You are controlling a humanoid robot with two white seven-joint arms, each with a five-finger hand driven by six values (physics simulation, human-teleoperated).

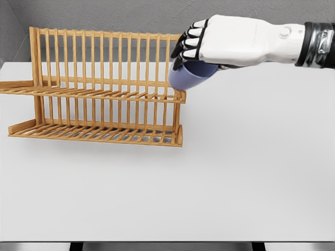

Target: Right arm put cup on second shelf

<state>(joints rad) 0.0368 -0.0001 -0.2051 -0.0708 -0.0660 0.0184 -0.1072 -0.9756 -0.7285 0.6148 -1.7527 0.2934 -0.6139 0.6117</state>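
A lavender-blue cup (189,76) is held tilted in my right hand (194,46), whose fingers are curled over its top. The right arm reaches in from the upper right edge. The cup hangs at the right end of a wooden two-tier dish rack (99,89), its lower edge just above the right end of the upper shelf (104,94). Whether the cup touches the shelf rail I cannot tell. The lower shelf (99,134) holds nothing. The hand hides part of the cup's rim. My left arm does not show.
The rack stands on a white table (235,167), at its back left. A tall slatted back panel (104,55) rises behind the upper shelf. The table's front edge runs along the bottom of the view, a grey wall behind.
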